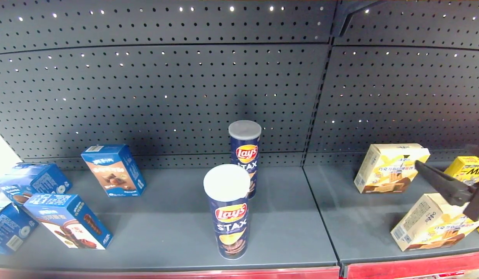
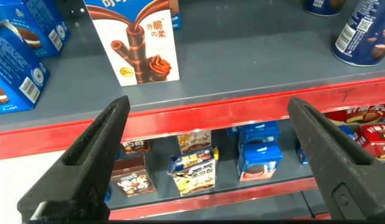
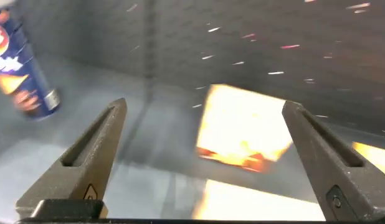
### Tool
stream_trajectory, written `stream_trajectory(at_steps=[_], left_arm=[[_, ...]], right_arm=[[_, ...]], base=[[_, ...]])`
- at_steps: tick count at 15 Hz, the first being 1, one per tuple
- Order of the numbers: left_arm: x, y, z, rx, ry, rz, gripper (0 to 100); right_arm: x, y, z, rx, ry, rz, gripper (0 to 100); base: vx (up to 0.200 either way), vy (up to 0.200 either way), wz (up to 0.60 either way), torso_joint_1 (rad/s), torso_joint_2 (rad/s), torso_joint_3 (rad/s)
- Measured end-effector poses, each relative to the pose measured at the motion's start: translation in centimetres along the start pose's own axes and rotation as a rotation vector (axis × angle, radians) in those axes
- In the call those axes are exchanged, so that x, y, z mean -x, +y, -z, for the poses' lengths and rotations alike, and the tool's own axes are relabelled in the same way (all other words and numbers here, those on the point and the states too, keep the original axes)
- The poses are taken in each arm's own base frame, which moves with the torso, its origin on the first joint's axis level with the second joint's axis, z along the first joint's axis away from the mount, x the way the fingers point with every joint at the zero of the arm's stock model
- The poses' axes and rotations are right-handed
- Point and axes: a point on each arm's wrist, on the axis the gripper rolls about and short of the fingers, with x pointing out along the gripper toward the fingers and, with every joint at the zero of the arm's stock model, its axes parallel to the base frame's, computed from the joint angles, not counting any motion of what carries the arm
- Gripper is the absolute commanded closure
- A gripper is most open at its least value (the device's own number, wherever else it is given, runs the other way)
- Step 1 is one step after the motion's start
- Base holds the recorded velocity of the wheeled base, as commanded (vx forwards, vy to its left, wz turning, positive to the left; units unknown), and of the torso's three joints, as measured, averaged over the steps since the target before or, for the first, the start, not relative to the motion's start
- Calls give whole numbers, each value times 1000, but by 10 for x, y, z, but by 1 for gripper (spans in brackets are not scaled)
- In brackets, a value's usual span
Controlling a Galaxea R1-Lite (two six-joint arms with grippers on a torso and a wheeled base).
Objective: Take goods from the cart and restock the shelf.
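Though empty, right gripper (image 3: 204,106) near pale yellow box (image 1: 390,167), fingers (image 3: 93,149) wide apart.

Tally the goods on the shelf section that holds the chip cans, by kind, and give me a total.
Blue boxes: 4
Chip cans: 2
Total: 6

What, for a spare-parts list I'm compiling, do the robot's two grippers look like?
The left gripper has two matte black, wedge-shaped fingers that taper to blunt tips. One has a recessed slot along it and the other a small round mark near its base. The right gripper has the same form, with a small triangular mark on one finger.
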Motion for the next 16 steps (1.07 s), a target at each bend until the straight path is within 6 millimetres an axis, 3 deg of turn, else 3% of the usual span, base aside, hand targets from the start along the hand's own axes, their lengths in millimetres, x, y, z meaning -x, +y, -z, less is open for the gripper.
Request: stream_trajectory(at_steps=[3, 8, 11, 16], left_arm=[[0, 0, 0, 0, 0, 0, 0], [0, 0, 0, 0, 0, 0, 0], [0, 0, 0, 0, 0, 0, 0], [0, 0, 0, 0, 0, 0, 0]], right_arm=[[49, -12, 17, -34, -40, 132, 0], [107, -5, 81, -114, 70, 230, 0], [127, 1, 106, -153, 171, 268, 0], [144, 8, 122, -159, 179, 231, 0]], base=[[0, 0, 0, 0, 0, 0], [0, 0, 0, 0, 0, 0], [0, 0, 0, 0, 0, 0], [0, 0, 0, 0, 0, 0]])
